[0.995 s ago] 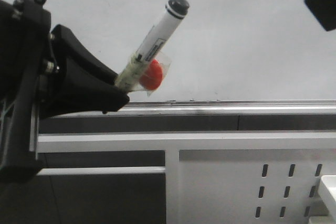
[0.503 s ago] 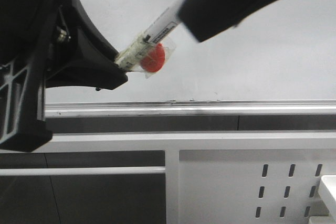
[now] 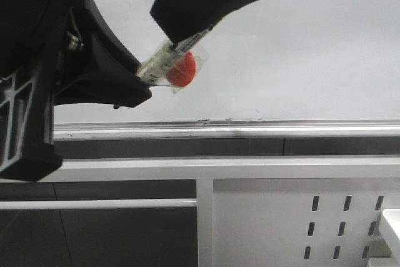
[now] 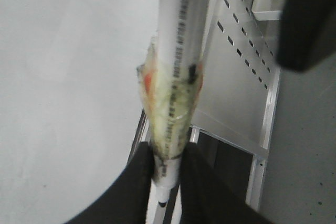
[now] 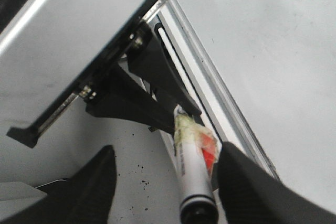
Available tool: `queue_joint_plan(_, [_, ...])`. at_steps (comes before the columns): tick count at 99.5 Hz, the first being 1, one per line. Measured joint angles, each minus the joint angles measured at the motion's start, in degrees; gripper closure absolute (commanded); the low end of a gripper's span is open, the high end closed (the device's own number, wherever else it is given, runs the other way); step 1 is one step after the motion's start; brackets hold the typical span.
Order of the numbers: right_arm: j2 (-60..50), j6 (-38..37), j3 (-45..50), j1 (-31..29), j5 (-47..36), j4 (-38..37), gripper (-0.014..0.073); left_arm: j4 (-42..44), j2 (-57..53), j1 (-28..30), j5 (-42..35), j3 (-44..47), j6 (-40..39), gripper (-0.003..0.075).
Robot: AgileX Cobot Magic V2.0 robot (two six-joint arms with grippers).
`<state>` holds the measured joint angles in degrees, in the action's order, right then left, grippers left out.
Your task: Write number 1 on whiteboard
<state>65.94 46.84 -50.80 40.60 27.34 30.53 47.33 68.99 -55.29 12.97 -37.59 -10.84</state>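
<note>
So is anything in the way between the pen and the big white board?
No, its tip is bare. The marker sits in the left pincer, and the right pincer straddles its dark back end. Nothing visible stands before the whiteboard, which has no stroke on it.

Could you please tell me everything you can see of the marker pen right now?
The marker pen is a white barrel with black print, a red ball bound to it under clear tape. It slants before the whiteboard. The left gripper clamps its lower end; the right gripper straddles its black upper end, fingers apart.
</note>
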Motion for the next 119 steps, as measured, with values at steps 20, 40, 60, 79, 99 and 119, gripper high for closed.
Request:
queue_joint_plan(20, [0.0,0.0,0.0,0.0,0.0,0.0,0.0404,0.0,0.0,0.0,0.0,0.0,0.0,0.0740])
queue_joint_plan(40, [0.0,0.1,-0.1,0.0,-1.7,-0.2,0.0673,0.0,0.0,0.0,0.8,-0.9,0.4,0.0740])
queue_joint_plan(60, [0.0,0.5,-0.5,-0.3,-3.0,-0.5,0.0669,0.0,0.0,0.0,2.8,-2.6,0.6,0.0740])
queue_joint_plan(79, [0.0,0.5,-0.6,-0.3,-2.8,-1.1,0.0669,0.0,0.0,0.0,2.9,-2.7,0.6,0.0739])
queue_joint_plan(99, [0.0,0.5,-0.6,-0.3,-1.9,-1.4,0.0671,-1.1,0.1,0.0,2.9,-2.7,0.6,0.0521])
queue_joint_plan(119, [0.0,0.5,-0.6,-0.3,-0.7,-1.3,0.0671,-4.6,-1.0,0.0,2.8,-3.1,0.6,0.0300])
